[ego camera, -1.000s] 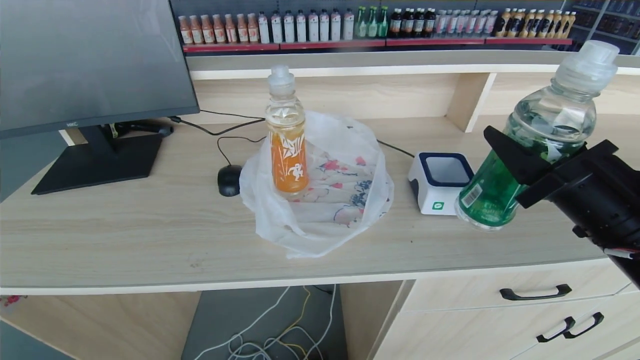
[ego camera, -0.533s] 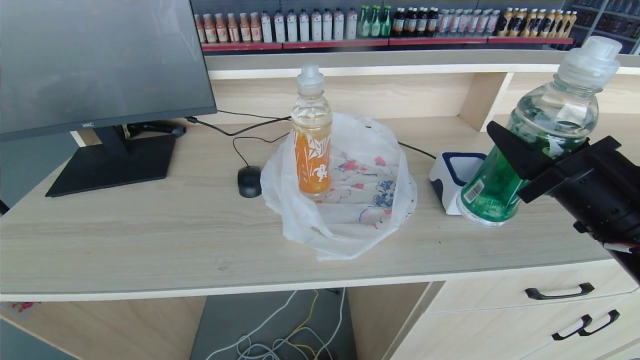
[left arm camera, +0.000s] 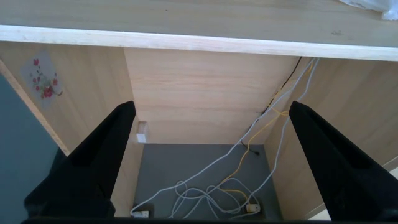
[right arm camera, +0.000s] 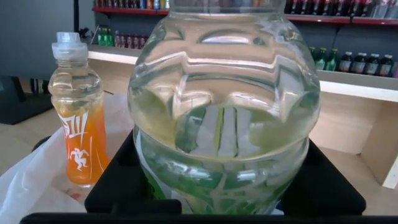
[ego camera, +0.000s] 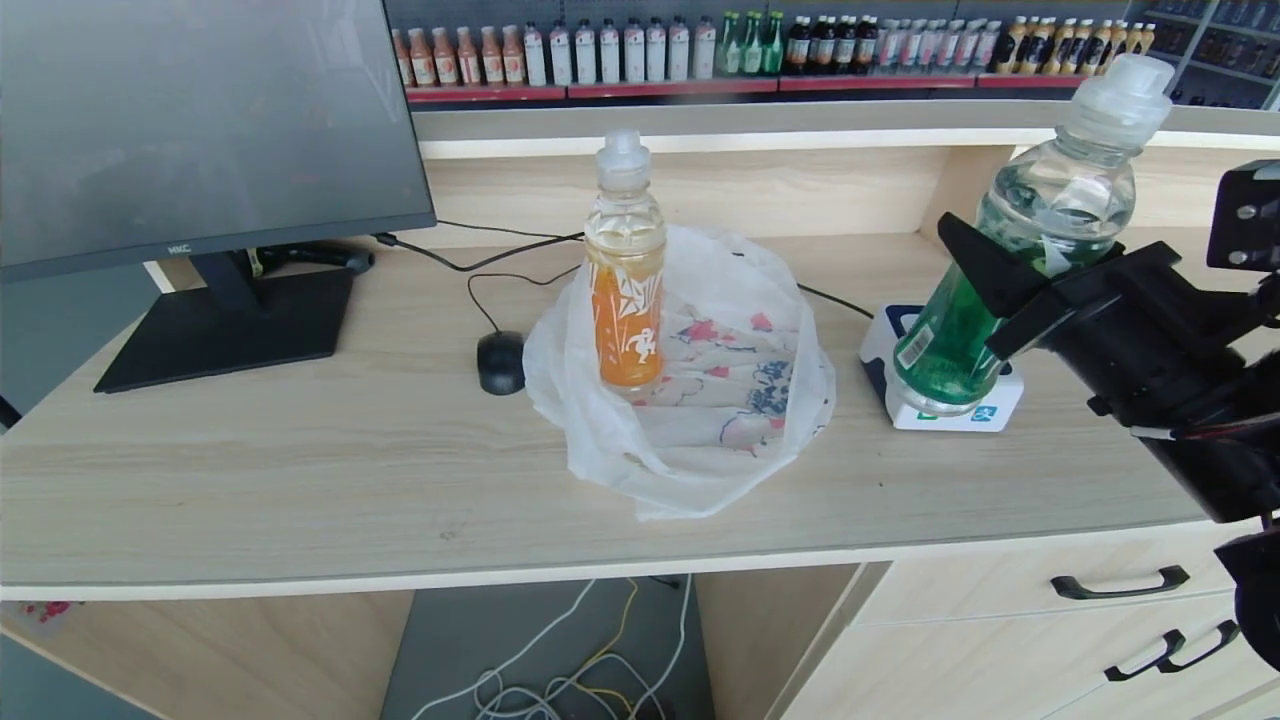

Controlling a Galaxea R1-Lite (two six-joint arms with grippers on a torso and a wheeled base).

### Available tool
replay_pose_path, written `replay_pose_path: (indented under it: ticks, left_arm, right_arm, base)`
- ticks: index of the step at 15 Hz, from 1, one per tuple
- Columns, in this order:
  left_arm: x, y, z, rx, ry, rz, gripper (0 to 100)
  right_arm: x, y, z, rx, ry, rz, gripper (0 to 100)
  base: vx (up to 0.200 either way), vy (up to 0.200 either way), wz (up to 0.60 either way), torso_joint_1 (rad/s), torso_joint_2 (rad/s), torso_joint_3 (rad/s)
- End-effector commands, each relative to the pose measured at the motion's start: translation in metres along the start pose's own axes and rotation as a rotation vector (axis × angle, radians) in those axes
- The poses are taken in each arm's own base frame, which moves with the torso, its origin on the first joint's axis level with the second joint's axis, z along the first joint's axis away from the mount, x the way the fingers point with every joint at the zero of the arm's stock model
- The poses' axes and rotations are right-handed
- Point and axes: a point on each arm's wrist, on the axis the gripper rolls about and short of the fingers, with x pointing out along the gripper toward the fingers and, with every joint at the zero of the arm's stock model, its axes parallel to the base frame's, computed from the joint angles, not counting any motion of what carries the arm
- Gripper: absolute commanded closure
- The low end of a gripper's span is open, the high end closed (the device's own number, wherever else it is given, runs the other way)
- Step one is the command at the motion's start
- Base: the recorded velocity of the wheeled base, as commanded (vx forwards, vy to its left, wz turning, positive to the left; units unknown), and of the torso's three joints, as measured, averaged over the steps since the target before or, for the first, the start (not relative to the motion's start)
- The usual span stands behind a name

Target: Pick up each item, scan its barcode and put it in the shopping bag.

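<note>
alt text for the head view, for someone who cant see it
The right tool holds a tilted green bottle over the white scanner on a wooden counter. To its left an orange bottle stands upright in an open shopping bag, with a mouse and monitor beyond.

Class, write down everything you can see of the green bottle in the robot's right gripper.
The green bottle is clear plastic with a pale cap, a green label bearing a barcode near its base, and clear liquid. It leans, cap upward, held at mid-body by the right gripper, its base over the white scanner.
</note>
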Motion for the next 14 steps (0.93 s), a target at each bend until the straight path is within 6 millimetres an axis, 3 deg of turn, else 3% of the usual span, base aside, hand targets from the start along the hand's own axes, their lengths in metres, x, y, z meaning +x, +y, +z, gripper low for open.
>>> replay_pose_path:
  ticks: [1,5,9,11,14]
  left_arm:
    - [0.0,0.0,0.0,0.0,0.0,0.0,0]
    - [0.0,0.0,0.0,0.0,-0.001,0.0,0]
    - [0.0,0.0,0.0,0.0,-0.001,0.0,0]
    - [0.0,0.0,0.0,0.0,-0.001,0.0,0]
    - [0.0,0.0,0.0,0.0,0.0,0.0,0]
  right_arm:
    - [0.019,0.005,-0.021,0.011,0.021,0.02,100]
    - [0.053,0.004,-0.028,-0.003,-0.05,0.02,100]
    - [0.083,0.04,-0.032,0.053,-0.117,0.062,100]
    - [0.088,0.052,-0.042,0.075,-0.104,0.063,100]
    - [0.089,0.054,-0.05,0.08,-0.085,0.069,100]
  base:
    - [0.0,0.0,0.0,0.0,0.0,0.0]
    - [0.0,0.0,0.0,0.0,0.0,0.0]
    - [0.0,0.0,0.0,0.0,0.0,0.0]
    - [0.0,0.0,0.0,0.0,0.0,0.0]
    - [0.0,0.0,0.0,0.0,0.0,0.0]
